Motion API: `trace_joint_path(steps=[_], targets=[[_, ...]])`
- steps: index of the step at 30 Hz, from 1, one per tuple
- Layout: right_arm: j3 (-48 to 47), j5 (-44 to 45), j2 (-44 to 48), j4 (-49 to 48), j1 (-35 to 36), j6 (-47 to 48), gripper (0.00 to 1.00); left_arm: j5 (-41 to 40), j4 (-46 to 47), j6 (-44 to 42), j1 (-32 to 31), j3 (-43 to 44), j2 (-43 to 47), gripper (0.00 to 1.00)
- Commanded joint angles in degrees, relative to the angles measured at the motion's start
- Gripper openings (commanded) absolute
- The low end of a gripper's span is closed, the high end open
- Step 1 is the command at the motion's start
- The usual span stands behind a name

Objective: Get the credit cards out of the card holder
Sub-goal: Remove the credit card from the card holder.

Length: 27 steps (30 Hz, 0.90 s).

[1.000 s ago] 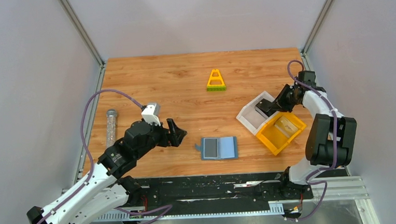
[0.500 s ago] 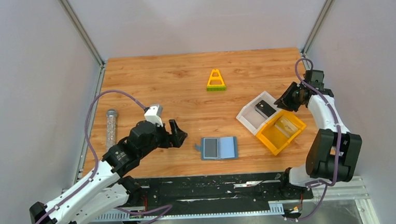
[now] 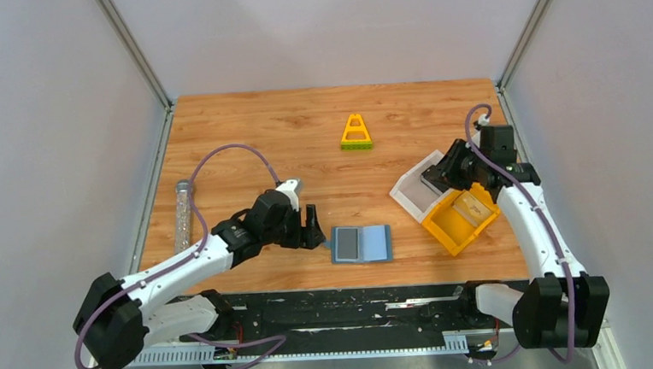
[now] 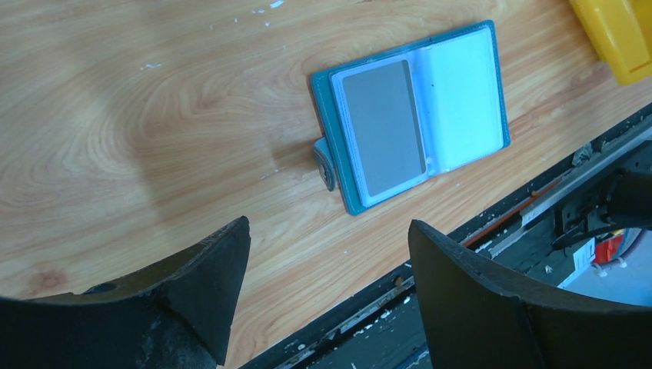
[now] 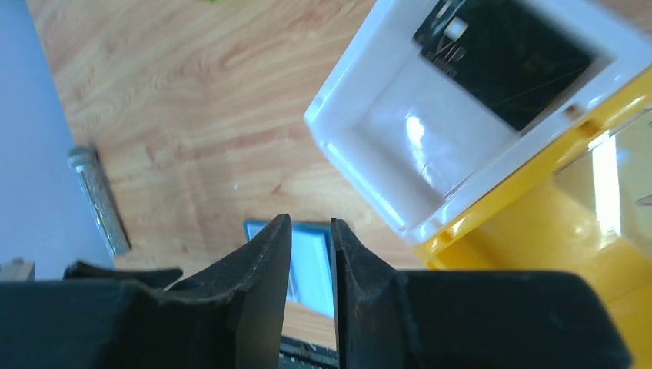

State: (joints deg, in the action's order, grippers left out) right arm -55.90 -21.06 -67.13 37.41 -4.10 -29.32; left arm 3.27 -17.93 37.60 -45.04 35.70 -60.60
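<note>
Wood-grain tabletop (image 4: 138,115) fills my left wrist view. Over it my left gripper (image 4: 327,238) hangs with jaws spread wide and nothing between them, just short of the card holder (image 4: 461,92), which lies opened flat near the front edge. A grey card (image 4: 383,127) sits in its left panel under a clear sleeve; the right panel looks empty. My right gripper (image 5: 311,227) is over the white bin (image 5: 338,131), jaws parted only a slit and holding nothing. A black card (image 5: 503,54) lies inside that bin, and a yellow bin (image 5: 538,223) touches it. I judge the grey card light, stiff and slick, and the holder light enough to skate on the wood. So I would pin the empty panel and pinch the card by whichever edge shows at the sleeve mouth, which I cannot make out.
</note>
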Motion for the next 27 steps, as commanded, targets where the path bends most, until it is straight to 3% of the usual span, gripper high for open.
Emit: trace_joint_path(steps=[1,14,21,23,26,27], targets=[[3.3,1.6,3.5,-0.1,6.9,-2.5,0.28,2.7,6.9,-0.6,-0.2,-0.4,-3.6,0.82],[12.6,7.1,11.4,-1.1,23.7,-10.0,0.34,2.9,14.4,-1.8,-0.3,1.0,-16.5,0.69],[15.2,10.6,9.4,-5.0,33.4,-14.5,0.35,5.1,19.0,-1.8,-0.2,0.4,-19.4,0.57],[14.7,13.1,7.4,-5.6,36.9,-15.8,0.38,4.8,19.9,-1.6,-0.2,0.0,-20.0,0.50],[13.1,16.2,3.6,-6.0,41.5,-17.9,0.43,5.8,20.4,-1.2,-0.2,-0.3,-20.2,0.23],[12.5,17.4,2.6,-6.1,43.0,-18.5,0.45,6.2,20.2,-1.2,-0.2,-0.3,-20.0,0.18]])
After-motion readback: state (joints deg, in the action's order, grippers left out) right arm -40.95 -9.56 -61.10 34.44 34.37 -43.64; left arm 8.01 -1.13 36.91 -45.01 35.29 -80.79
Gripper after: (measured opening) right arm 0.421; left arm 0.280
